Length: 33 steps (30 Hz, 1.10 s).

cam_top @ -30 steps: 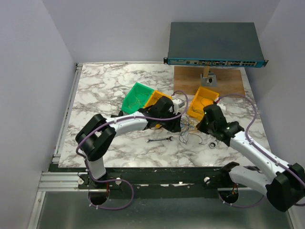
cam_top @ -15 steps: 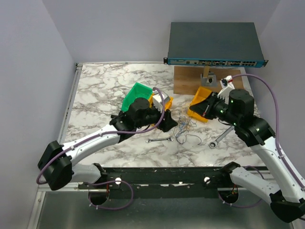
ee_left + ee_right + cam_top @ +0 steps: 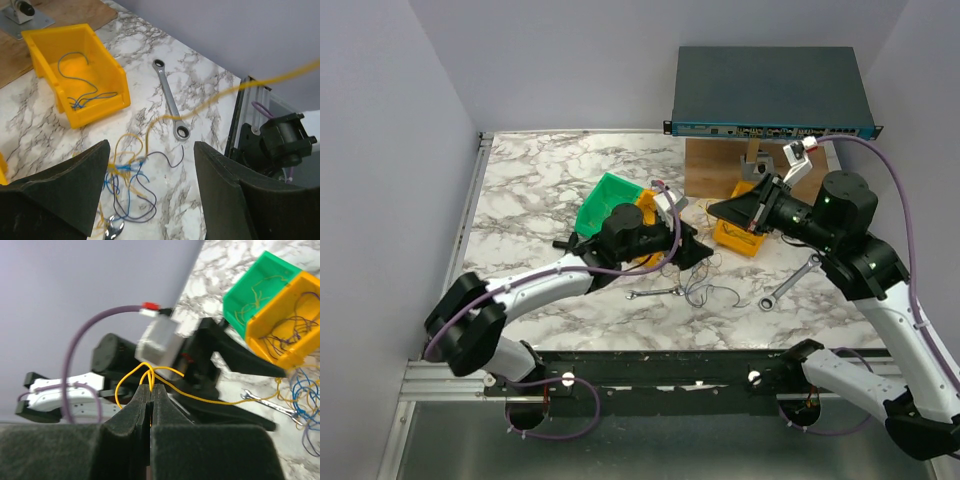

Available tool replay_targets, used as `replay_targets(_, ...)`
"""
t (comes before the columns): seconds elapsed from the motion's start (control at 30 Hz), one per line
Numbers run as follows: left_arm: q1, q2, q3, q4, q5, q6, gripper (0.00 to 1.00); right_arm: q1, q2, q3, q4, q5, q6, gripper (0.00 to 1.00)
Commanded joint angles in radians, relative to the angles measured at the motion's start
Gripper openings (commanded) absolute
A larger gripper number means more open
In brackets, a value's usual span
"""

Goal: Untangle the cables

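The cables [image 3: 705, 290] are a small tangle of blue, yellow-orange and black wires on the marble table, also in the left wrist view [image 3: 125, 175]. My right gripper [image 3: 151, 389] is shut on a loop of a yellow wire [image 3: 165, 371]. It holds the loop in the air above the table [image 3: 718, 210]. That wire runs slack from the tangle up to the right [image 3: 280, 77]. My left gripper [image 3: 150, 200] is open and empty. It hovers well above the tangle with one finger on either side [image 3: 692, 250].
A ratchet wrench [image 3: 790, 283] lies right of the tangle and a small wrench [image 3: 655, 293] lies left of it. A green bin [image 3: 605, 205] and yellow bins [image 3: 740, 238] hold more wires. A network switch [image 3: 770, 95] stands on a wooden board [image 3: 715, 170] at the back.
My right gripper has risen and swung back from the table, pulling the yellow wire up. My left gripper has risen and opened over the tangle.
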Motion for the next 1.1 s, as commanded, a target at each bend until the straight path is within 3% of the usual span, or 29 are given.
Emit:
replay_targets(0.0,-0.005,0.187,0.116,0.119,0.027,-0.070,0.68,-0.004,-0.005,0.041,0.101,-0.099,0.066,0.01)
replay_targets(0.07,-0.009,0.269,0.154,0.119,0.007,-0.114,0.60,-0.005,0.001,0.074,0.096,-0.089,0.070,0.01)
replay_targets(0.13,-0.009,0.328,0.161,0.140,-0.005,-0.155,0.38,-0.005,0.011,0.136,0.063,-0.071,0.054,0.01)
replay_targets(0.2,-0.009,0.355,0.134,0.166,-0.006,-0.177,0.25,-0.005,0.020,0.228,0.021,-0.032,0.024,0.01)
replay_targets(0.4,-0.015,0.373,-0.038,0.315,0.001,-0.252,0.17,-0.004,0.050,0.460,-0.064,0.161,-0.058,0.01)
replay_targets(0.9,-0.036,0.310,-0.372,0.584,-0.035,-0.308,0.17,-0.004,0.125,0.515,0.010,0.240,-0.059,0.01)
replay_targets(0.97,-0.036,0.246,-0.416,0.594,-0.055,-0.305,0.21,-0.004,0.139,0.527,0.006,0.232,-0.061,0.01)
replay_targets(1.07,-0.037,0.123,-0.399,0.447,-0.070,-0.251,0.43,-0.005,0.141,0.499,0.025,0.212,-0.054,0.01)
